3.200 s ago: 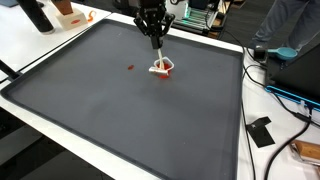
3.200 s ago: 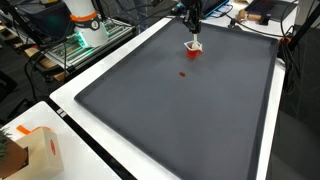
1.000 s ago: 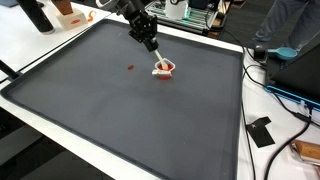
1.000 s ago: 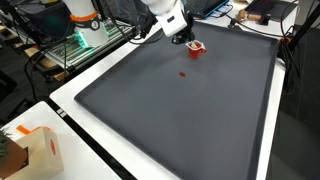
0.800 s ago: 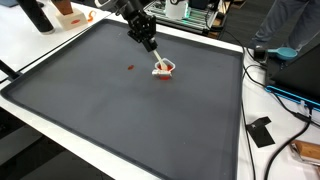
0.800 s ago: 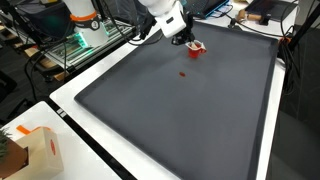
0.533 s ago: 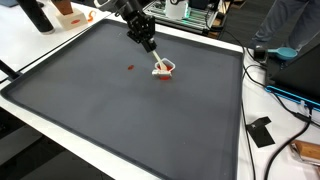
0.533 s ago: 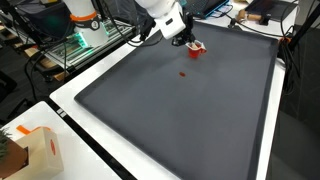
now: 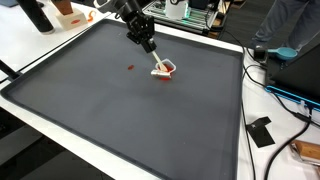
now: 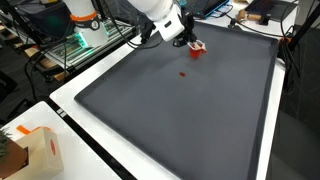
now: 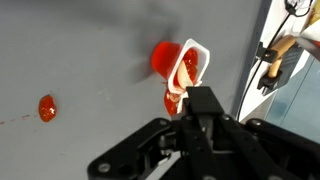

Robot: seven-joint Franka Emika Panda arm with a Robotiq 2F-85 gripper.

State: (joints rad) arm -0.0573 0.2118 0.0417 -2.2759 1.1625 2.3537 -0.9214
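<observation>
Your gripper [image 9: 155, 66] leans in at a slant from the far left edge of the mat, and its black fingers [image 11: 200, 108] are drawn together on a thin pale stick that dips into the small white cup [image 11: 186, 62] with a red inside. In the wrist view the jaws leave no gap, and the pale stick runs straight into them, so you are clamped on the stick rather than on the cup. The cup rests on the dark grey rubber mat [image 9: 120, 120] toward its far side, and in both exterior views it sits just under the fingertips [image 10: 191, 42], tipped slightly with its mouth turned toward the wrist camera. A small red spot [image 9: 131, 67] lies on the mat to the left of the cup, apart from it; it also shows at the left of the wrist view [image 11: 47, 107]. The mat covers most of a white table [image 9: 40, 130]. Off the table's near left corner in an exterior view stands a cream box [image 10: 28, 150]. On the right strip of the table in an exterior view lies a flat black block [image 9: 260, 131], with black cables [image 9: 290, 97] just beyond it.
</observation>
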